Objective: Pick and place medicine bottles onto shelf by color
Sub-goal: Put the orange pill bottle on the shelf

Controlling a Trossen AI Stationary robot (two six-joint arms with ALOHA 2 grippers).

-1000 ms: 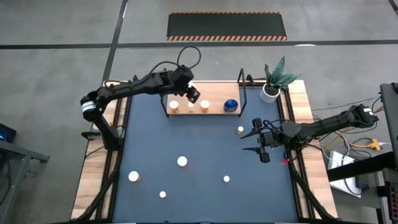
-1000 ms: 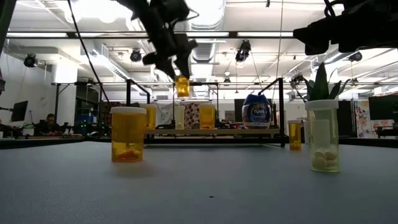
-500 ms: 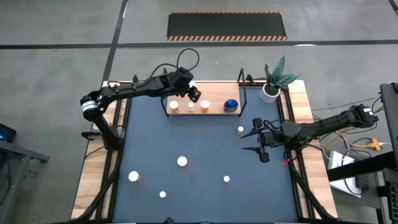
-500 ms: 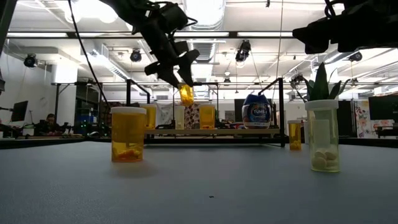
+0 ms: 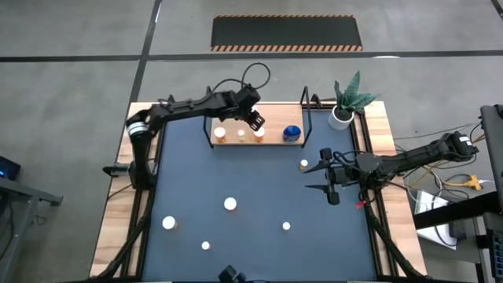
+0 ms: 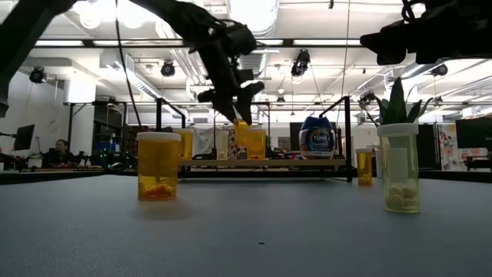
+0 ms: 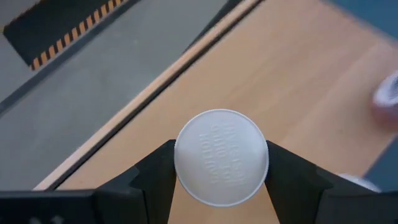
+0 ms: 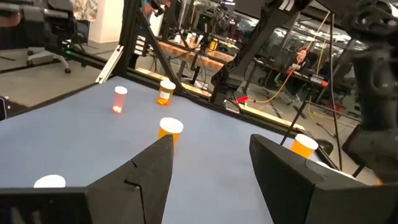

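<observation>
My left gripper (image 5: 255, 121) hangs over the light-wood shelf (image 5: 275, 126) at the table's far side, shut on a small orange medicine bottle (image 6: 243, 133) with a white cap. On the shelf stand two orange bottles (image 5: 220, 134) (image 5: 241, 134) (image 5: 258, 133), a pale one between them, and a blue one (image 5: 292, 133). The held bottle hangs close beside the rightmost orange bottle (image 6: 256, 143). My right gripper (image 5: 318, 178) waits open over the mat's right side, with nothing between its fingers. My left gripper pinches the bottle's white cap (image 7: 221, 157) between its two fingers, one finger (image 7: 155, 174) on each side of the cap's rim. The fingers slant down from the table's left. The orange body hangs below them, tilted, clear of the shelf board (image 6: 292, 162).
Several loose white-capped bottles stand on the dark-blue mat: one near my right gripper (image 5: 303, 164), one mid-mat (image 5: 229, 204), others toward the near edge (image 5: 168, 223) (image 5: 205, 246) (image 5: 286, 226). A potted plant (image 5: 341, 116) stands at the far right corner. Black wire frames (image 5: 306, 110) close the shelf's ends.
My left gripper has carried the bottle toward the table's right along the shelf and down toward the board. The bottle, first high above the shelf, now hangs tilted at the level of the standing bottles.
</observation>
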